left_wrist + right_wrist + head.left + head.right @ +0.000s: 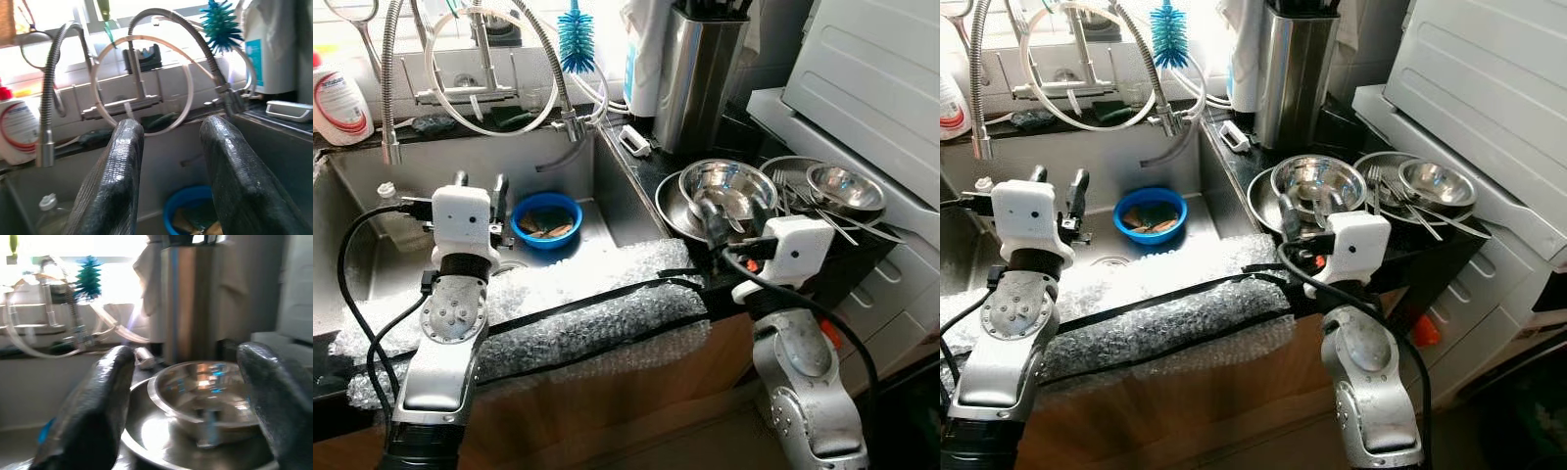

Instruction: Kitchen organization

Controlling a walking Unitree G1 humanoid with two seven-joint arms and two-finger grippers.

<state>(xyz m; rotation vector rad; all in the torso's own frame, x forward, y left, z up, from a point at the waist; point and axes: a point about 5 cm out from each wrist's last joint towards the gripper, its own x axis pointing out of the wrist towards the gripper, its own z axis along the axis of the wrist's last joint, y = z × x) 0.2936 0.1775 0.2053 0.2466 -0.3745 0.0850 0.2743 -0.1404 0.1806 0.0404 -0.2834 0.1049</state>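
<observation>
Approach step, judging from both arms raised and nothing held. Right gripper (732, 217) hovering just before the stacked steel bowls at the front edge of the counter, fingers apart and empty: a round shiny steel bowl (727, 185) sitting inside a wider shallow steel bowl (672, 208). Near the right end of the counter, a smaller steel bowl (845, 186) on a flat steel plate (783, 167), with forks and other cutlery (803, 196) lying across; exact number of these hard to count, perhaps four or five. Three steel bowls in all.

Left gripper (480, 184) over the grey steel sink (617, 196), fingers also apart, pointing toward the faucet wall. One round blue plastic bowl (546, 219) with brownish scraps on the sink floor, near the right wall.

Next move probably: lower the right gripper so one finger goes inside the top bowl's rim and one outside, then close.
</observation>
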